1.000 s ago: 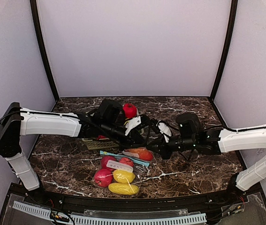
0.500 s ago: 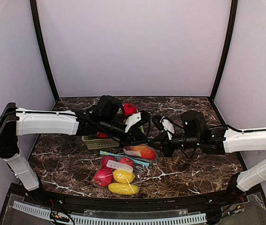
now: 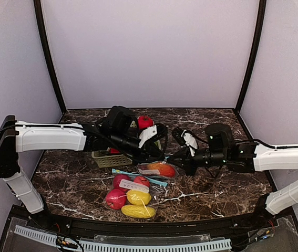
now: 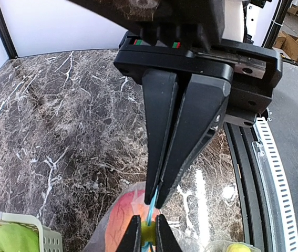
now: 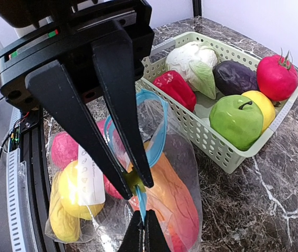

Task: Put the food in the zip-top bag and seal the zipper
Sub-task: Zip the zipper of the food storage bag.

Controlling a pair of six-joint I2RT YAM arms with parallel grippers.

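Note:
A clear zip-top bag (image 5: 191,173) with a blue zipper holds an orange-red fruit (image 5: 177,207); it lies mid-table (image 3: 159,169). My left gripper (image 4: 147,224) is shut on the green zipper slider (image 4: 147,239). My right gripper (image 5: 144,219) is shut on the blue zipper strip (image 5: 141,202) just beside the slider. Past the slider the zipper still gapes in an open loop (image 5: 162,123). In the top view the left gripper (image 3: 156,152) and the right gripper (image 3: 183,164) meet over the bag.
A pale green basket (image 5: 219,152) holds a cabbage (image 5: 191,60), red pepper (image 5: 174,89), purple eggplant (image 5: 234,76), tomato (image 5: 277,76), green apple (image 5: 235,118) and a yellow fruit. A second bag (image 3: 130,195) of red and yellow fruit lies near the front edge.
My right arm has drawn back to the right, and my left gripper has risen slightly. Both grippers stay shut on the bag's zipper; the bag has barely moved.

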